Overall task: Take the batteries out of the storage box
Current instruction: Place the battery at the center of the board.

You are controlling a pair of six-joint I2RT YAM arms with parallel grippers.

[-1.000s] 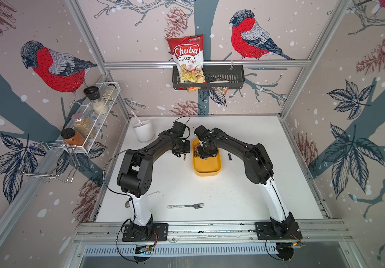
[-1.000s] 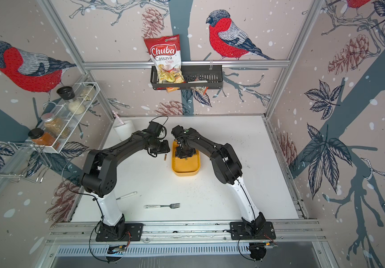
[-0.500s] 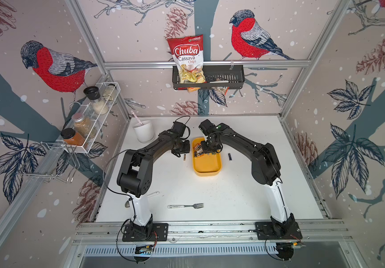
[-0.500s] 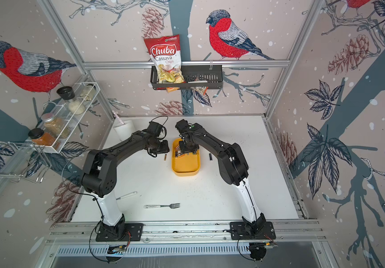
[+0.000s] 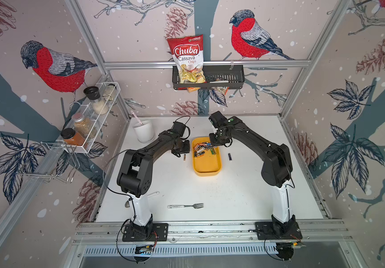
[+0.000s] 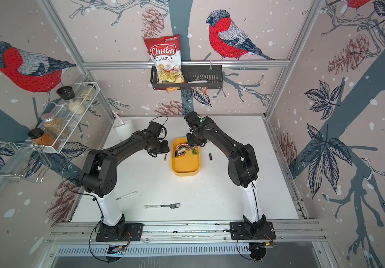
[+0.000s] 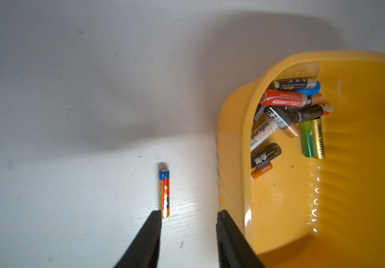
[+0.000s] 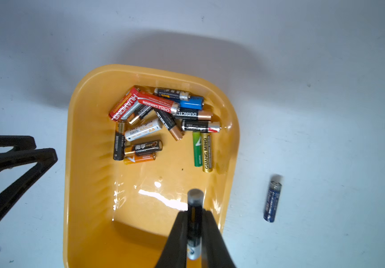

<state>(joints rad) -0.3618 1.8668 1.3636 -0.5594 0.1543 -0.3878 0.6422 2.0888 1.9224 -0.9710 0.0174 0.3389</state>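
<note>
The batteries lie piled at the upper end of the yellow storage box, centre of frame in both top views. The right end effector is clamped on one dark battery above the box. The right arm arches in from the lower right, elbow high, wrist bent down. The left arm mirrors it. The left end effector stands with jaws apart and empty over the desk, just left of the box, beside a loose striped battery. A blue battery lies right of the box.
</note>
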